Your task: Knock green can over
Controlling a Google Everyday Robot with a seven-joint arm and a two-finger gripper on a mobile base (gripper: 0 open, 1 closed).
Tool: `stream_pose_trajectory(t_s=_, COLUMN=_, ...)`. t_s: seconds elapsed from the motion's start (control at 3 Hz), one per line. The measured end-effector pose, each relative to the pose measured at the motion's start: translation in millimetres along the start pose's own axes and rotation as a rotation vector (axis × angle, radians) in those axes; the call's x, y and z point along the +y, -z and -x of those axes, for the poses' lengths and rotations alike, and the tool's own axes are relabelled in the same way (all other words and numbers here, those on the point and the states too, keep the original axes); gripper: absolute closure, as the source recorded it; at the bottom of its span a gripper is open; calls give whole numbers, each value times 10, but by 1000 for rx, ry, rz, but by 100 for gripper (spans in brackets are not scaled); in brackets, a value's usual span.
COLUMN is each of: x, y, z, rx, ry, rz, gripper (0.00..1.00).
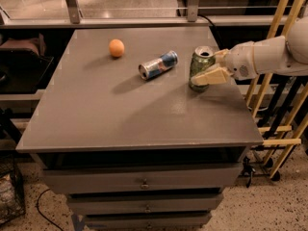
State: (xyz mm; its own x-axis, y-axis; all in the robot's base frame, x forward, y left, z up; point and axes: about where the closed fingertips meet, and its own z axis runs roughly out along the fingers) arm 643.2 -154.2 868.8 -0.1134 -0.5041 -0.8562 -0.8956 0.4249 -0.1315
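Note:
The green can (199,65) stands upright near the right edge of the grey table (120,114), silver top and pull-tab up. My gripper (212,67) comes in from the right on a white arm. Its fingers are spread, one finger (210,77) in front of the can's lower right side and the other behind it, so the can sits between them. I cannot tell if they touch the can.
A blue-and-silver can (158,64) lies on its side left of the green can. An orange ball (116,47) sits further left toward the back. Drawers are below the tabletop. Yellow wooden rails (272,66) stand right of the table.

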Motion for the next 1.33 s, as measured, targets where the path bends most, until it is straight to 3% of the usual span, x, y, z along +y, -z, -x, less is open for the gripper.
stream_pose_trajectory(t_s=0.33, x=13, y=7, z=40, rx=-5, ry=8, rz=14, gripper=65)
stream_pose_trajectory(t_s=0.67, x=39, y=88, z=167, rx=24, ry=100, rz=46, gripper=88)
stream_pose_trajectory(t_s=1.0, x=145, y=195, z=379, rx=111, ry=331, rz=142, gripper=100)
stream_pose_trajectory(t_s=1.33, x=408, y=268, z=447, rx=252, ry=543, rz=256, gripper=100)
